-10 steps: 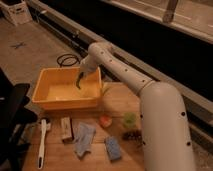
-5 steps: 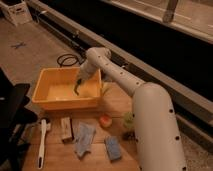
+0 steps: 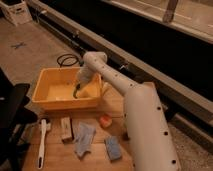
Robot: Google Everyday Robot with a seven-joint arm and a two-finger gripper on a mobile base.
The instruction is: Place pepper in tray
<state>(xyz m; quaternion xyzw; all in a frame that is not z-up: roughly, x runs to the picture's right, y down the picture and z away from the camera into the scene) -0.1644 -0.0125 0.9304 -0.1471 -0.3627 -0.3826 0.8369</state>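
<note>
While claw [image 3: 77,91] releases pepper [image 3: 76,93] inside tray [image 3: 45,101] — wooden table [image 3: 95,160], concrete floor [image 3: 30,50]

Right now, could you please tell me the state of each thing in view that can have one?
tool: reaching down inside the tray, with its fingers opening
pepper: lying below the tool, on the tray floor
tray: upright on the table, holding no other item
brush: lying flat on the table
orange lump: resting on the table, outside the tray
</note>
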